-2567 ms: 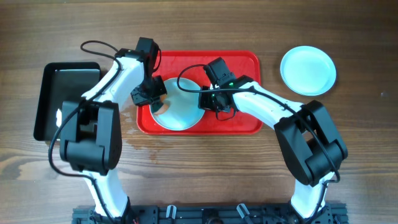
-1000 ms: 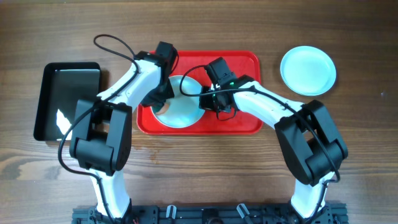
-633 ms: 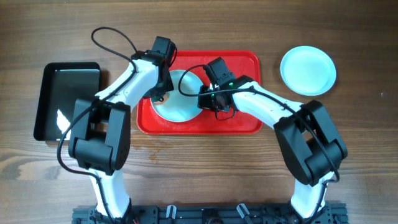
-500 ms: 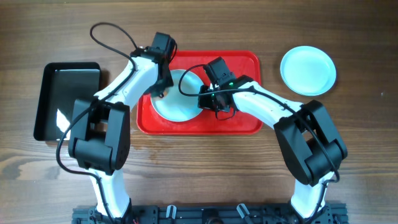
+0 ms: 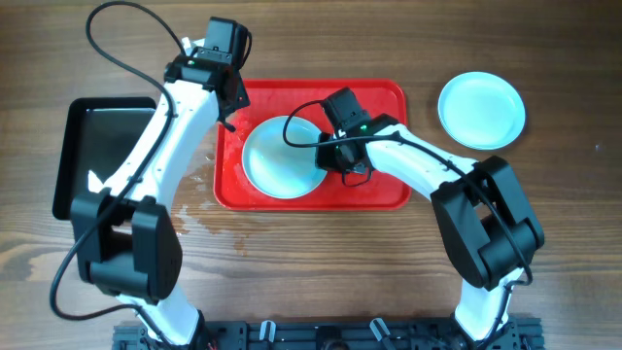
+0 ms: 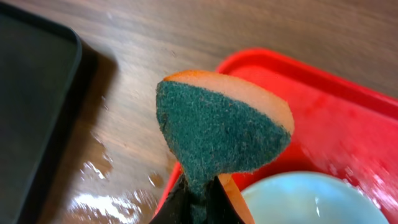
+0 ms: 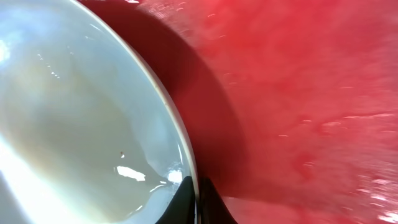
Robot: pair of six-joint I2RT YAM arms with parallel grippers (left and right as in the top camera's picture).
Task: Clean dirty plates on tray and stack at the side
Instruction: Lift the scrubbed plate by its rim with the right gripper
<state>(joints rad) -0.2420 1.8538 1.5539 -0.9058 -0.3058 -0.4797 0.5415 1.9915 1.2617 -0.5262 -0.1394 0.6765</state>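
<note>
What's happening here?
Plate cleaning, mid-task. The right gripper pinches the rim of a plate lying on the red tray. The plate looks wet, with no sauce showing. The left gripper holds a sponge, green side to the camera, near the tray's upper-left corner and clear of the plate. A second plate sits on the table to the right, a black tray to the left.

Tray (image 5: 384, 97): solid red with a wet sheen. Plate (image 5: 282, 160) on the tray: pale mint-blue, whitish centre. Second plate (image 5: 481, 109), right of the tray: the same mint-blue. Sponge (image 6: 221, 134): dark green scouring face, orange backing. Black tray (image 5: 83, 136), left of the tray: glossy black. Table (image 5: 573, 243): brown wood grain.
</note>
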